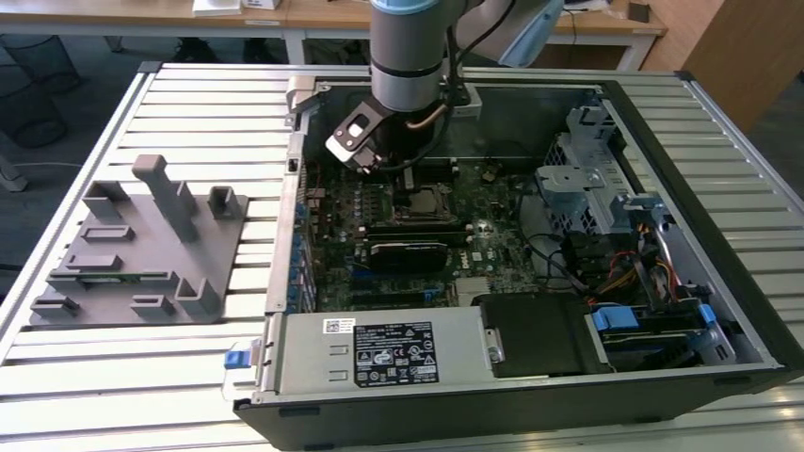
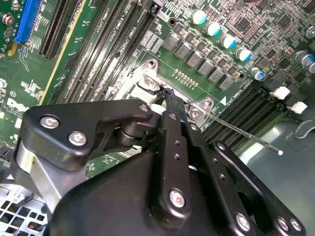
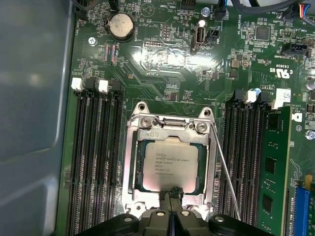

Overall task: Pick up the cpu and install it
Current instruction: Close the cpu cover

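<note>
The cpu (image 3: 169, 163), a silvery square chip, lies flat inside the metal-framed socket (image 3: 134, 162) on the green motherboard (image 3: 162, 54). In both wrist views my gripper (image 3: 173, 193) is shut, its two black fingers pressed together with nothing between them. The tips rest at the socket frame's edge beside the cpu's rim, seen also in the second wrist view, where the gripper (image 2: 166, 95) sits at the frame corner. In the exterior view the arm reaches down into the open computer case (image 1: 703, 235), with the gripper (image 1: 405, 179) just above the socket (image 1: 425, 201).
The thin socket lever (image 3: 224, 167) stands free beside the frame. Memory slots (image 3: 96, 157) flank the socket, and one memory stick (image 3: 272, 167) is seated. A grey fixture tray (image 1: 138, 254) sits on the slatted table at the exterior view's left. The power supply (image 1: 377, 353) and drive cage (image 1: 590, 188) crowd the case.
</note>
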